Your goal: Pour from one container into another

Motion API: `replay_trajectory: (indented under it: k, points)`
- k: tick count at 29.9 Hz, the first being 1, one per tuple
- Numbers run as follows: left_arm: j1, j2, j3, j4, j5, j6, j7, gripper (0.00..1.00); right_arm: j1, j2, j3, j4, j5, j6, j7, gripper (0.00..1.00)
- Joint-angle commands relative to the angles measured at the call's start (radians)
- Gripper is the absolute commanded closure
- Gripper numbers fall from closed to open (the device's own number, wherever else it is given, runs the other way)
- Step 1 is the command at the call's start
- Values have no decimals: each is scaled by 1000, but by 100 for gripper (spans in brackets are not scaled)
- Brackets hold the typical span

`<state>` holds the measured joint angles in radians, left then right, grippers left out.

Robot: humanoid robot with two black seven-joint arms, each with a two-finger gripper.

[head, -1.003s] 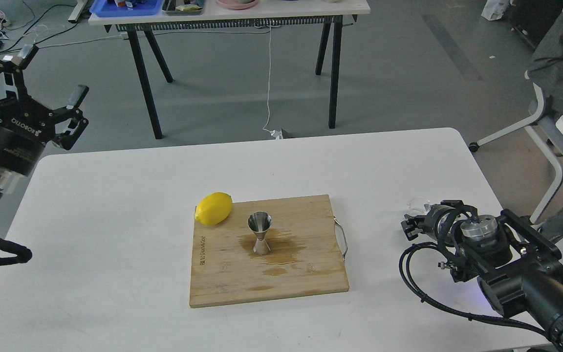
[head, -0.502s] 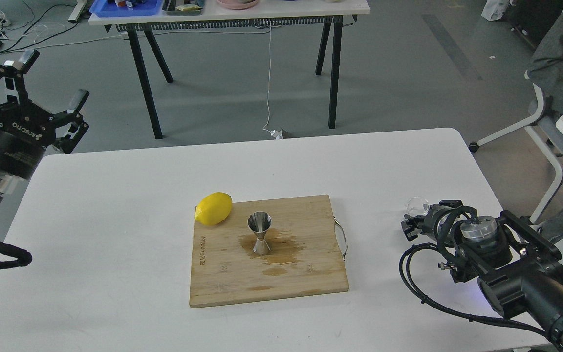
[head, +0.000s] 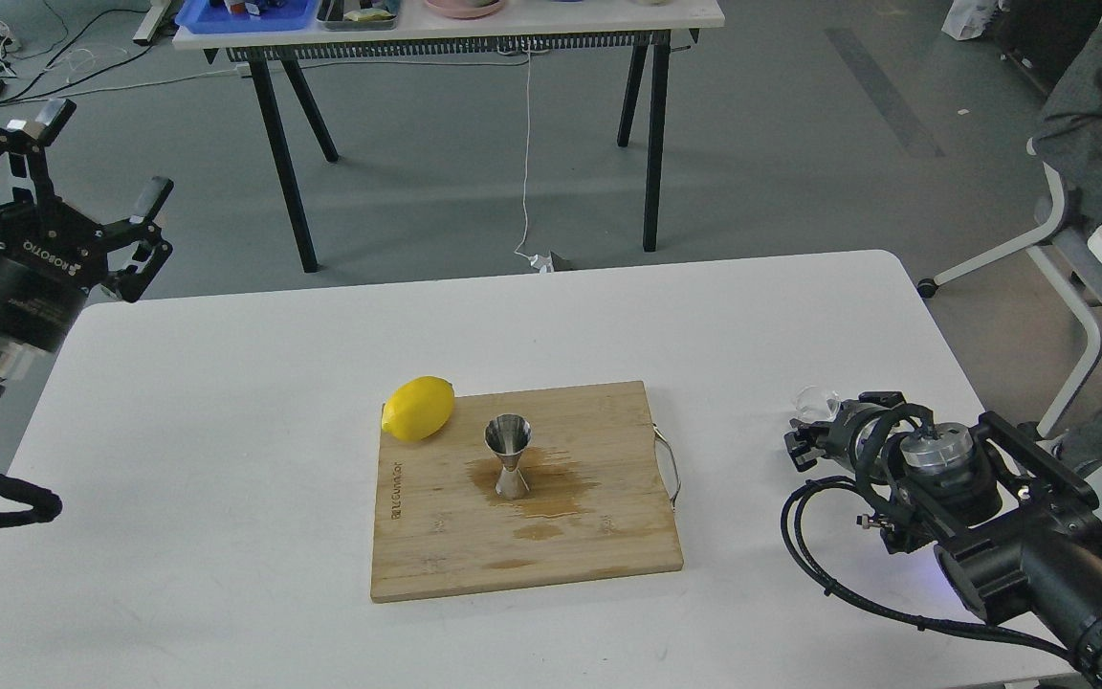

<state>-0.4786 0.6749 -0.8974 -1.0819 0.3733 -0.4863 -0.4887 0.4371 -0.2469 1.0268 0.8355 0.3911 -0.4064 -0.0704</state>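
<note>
On the white table (head: 226, 402) in front of you there is one wooden cutting board (head: 570, 545), one lemon (head: 418, 408), one steel jigger (head: 509, 467) and one clear glass cup (head: 815, 403). The board lies at the middle of the table, with a metal handle (head: 670, 465) on its right edge. The lemon rests at the board's far left corner, partly over the edge. The jigger stands upright near the middle of the board, mouth up, in a brownish wet patch (head: 541, 488) that spreads across the wood to its right and toward you. You cannot see whether the jigger's upper cone holds any liquid.

The glass cup is well apart from the board, near the table's right side, right at the tip of your right gripper (head: 804, 442). Only part of the cup shows past the gripper, and its contents cannot be made out. That gripper points left and down and is seen from the side and dark, so you cannot tell whether its fingers are spread or pinching the cup.

Your left gripper (head: 97, 153) hangs off the table's far left corner, above the floor, its two fingers (head: 147, 201) spread wide apart with nothing between them.
</note>
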Motion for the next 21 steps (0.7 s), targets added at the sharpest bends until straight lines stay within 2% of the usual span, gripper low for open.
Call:
replay_trajectory:
  k: [1,16,21]
  points:
    - [0,0,0,0,-1,0,0,4,-1,1,-1,2,0,0,1,54]
    - [0,0,0,2,-1,0,0,4,2,-3,1,37,-1,14,1,58]
    - [0,0,2,2,-1,0,0,4,-6,-11,1,109,-35,14,4,58]
